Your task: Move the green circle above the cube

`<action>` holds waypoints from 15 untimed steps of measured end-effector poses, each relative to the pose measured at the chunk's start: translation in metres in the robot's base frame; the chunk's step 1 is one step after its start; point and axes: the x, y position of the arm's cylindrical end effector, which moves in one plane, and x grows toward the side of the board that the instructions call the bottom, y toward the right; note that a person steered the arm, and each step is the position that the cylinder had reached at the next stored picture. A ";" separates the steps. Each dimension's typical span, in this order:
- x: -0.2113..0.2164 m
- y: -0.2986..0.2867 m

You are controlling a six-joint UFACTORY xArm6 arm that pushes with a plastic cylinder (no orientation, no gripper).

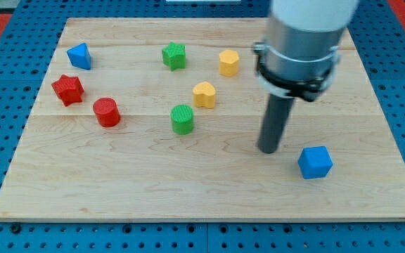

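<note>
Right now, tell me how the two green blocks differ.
The green circle is a round, ribbed cylinder; the green star has points. The circle stands near the board's middle, below the yellow heart; the star sits near the view's top edge, left of the yellow hexagon. The circle is nearer my tip, which touches neither. Both share the same green and stand upright on the wooden board.

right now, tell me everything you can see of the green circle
The green circle is a short, bright green cylinder standing upright on the wooden board, a little left of the board's middle. Its flat round top shows fine ridged lines, and it looks like plastic. Nothing touches it: the yellow heart sits apart at its upper right, the red cylinder to its left. My tip stands well off to its right, near the blue cube.
</note>
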 end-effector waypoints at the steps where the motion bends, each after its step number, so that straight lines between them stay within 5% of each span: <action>1: 0.003 -0.031; 2: 0.012 -0.038; 4: -0.004 -0.176; 5: -0.052 -0.169; 6: -0.070 -0.079; 7: -0.056 -0.018; 8: -0.044 -0.063; 9: -0.016 -0.027; 11: -0.025 0.043; 13: -0.038 -0.120; 15: -0.111 -0.095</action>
